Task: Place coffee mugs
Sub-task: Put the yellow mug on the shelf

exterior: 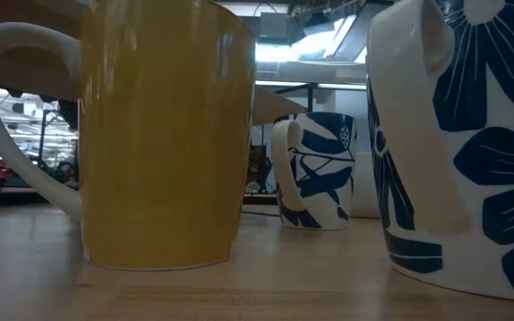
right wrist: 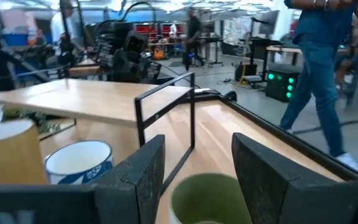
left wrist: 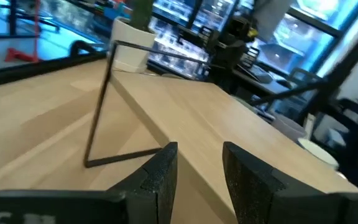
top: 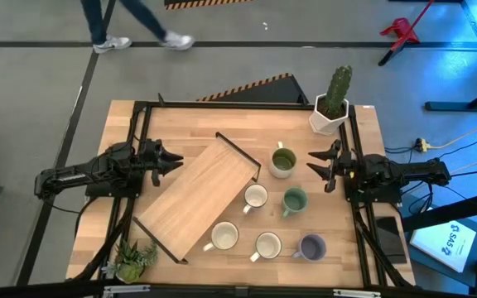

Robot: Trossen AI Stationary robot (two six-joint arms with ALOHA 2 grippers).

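Six mugs stand upright on the table's right half in the high view: one with an olive-green inside (top: 283, 161), a teal one (top: 294, 200), a lavender one (top: 311, 247) and three white ones (top: 256, 197) (top: 224, 237) (top: 267, 245). My right gripper (top: 313, 162) is open, just right of the olive-green mug (right wrist: 209, 191), which shows ahead between its fingers (right wrist: 197, 162) without touching them. My left gripper (top: 175, 160) (left wrist: 199, 165) is open at the left edge of the wooden shelf (top: 199, 195). In the low view, a yellow-walled mug (exterior: 163, 134) and two blue-flowered mugs (exterior: 315, 169) (exterior: 462, 143) stand close.
A slanted wooden shelf on black wire legs (left wrist: 101, 106) fills the table's middle. A white hexagonal cactus pot (top: 331, 109) stands at the far right corner and a small green plant (top: 135, 258) at the near left corner. A person walks past beyond the far edge (top: 139, 25).
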